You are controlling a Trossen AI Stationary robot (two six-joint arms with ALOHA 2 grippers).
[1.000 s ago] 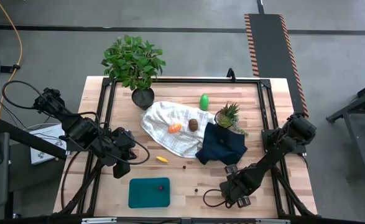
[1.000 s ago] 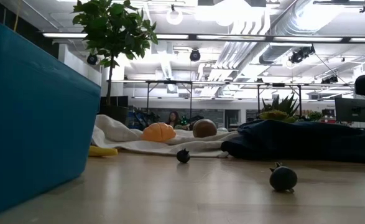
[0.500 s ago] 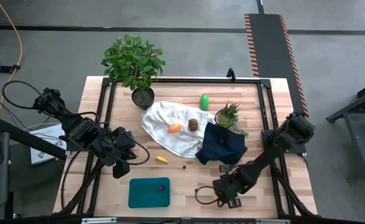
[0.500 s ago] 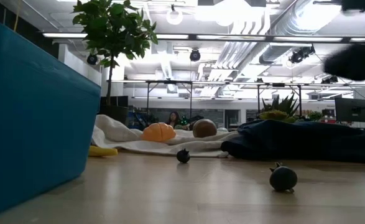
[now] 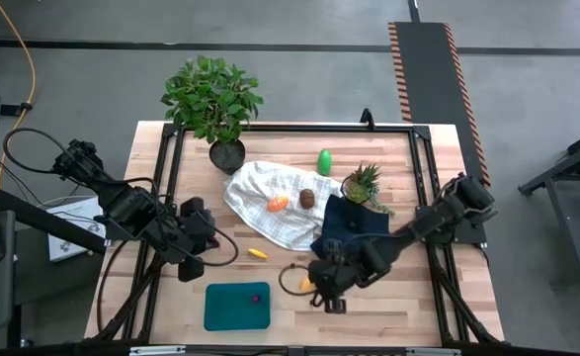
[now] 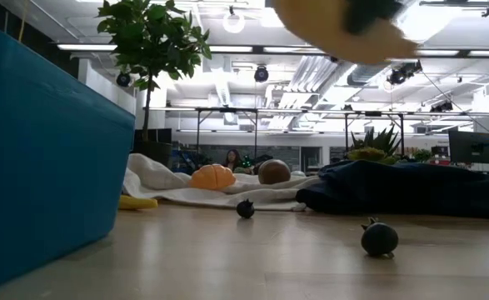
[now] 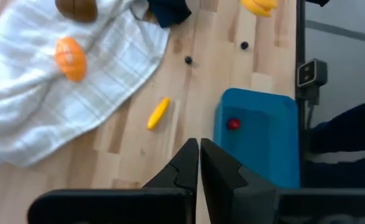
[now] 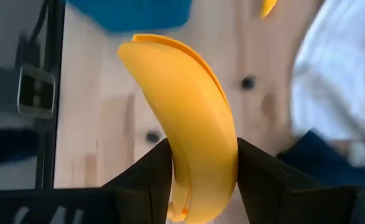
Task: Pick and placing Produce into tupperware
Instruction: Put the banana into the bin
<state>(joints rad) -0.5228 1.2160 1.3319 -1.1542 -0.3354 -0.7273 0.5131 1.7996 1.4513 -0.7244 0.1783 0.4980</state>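
The yellow banana (image 8: 182,112) hangs above the wood with my right gripper (image 5: 321,285) shut on it, right of the teal tupperware (image 5: 237,306). A red bit (image 7: 233,124) lies in the tupperware. On the white cloth (image 5: 270,213) rest an orange piece (image 5: 278,203) and a brown ball (image 5: 308,198). A small yellow piece (image 5: 258,253) and dark bits (image 6: 245,208) (image 6: 379,238) lie on the bare wood. A green piece (image 5: 324,161) stands at the far side. My left gripper (image 7: 199,155) is shut and empty, raised left of the tupperware. My right gripper pinches the banana between its two fingers (image 8: 151,174) near one end (image 8: 198,180). The rest of the banana reaches out past the fingertips. The fingers slant down from the table's right side. The banana is lifted clear of the table.
A dark navy cloth (image 5: 354,232) lies bunched just behind my right gripper, with a small spiky plant (image 5: 362,183) at its far edge. A leafy potted plant (image 5: 212,99) stands at the far left. A black frame (image 5: 166,188) runs along the table's sides.
My right gripper has carried the banana from the near right corner toward the table's left, toward the tupperware, and has risen with it. In the low view the banana now shows high up. Everything else on the table has kept its place.
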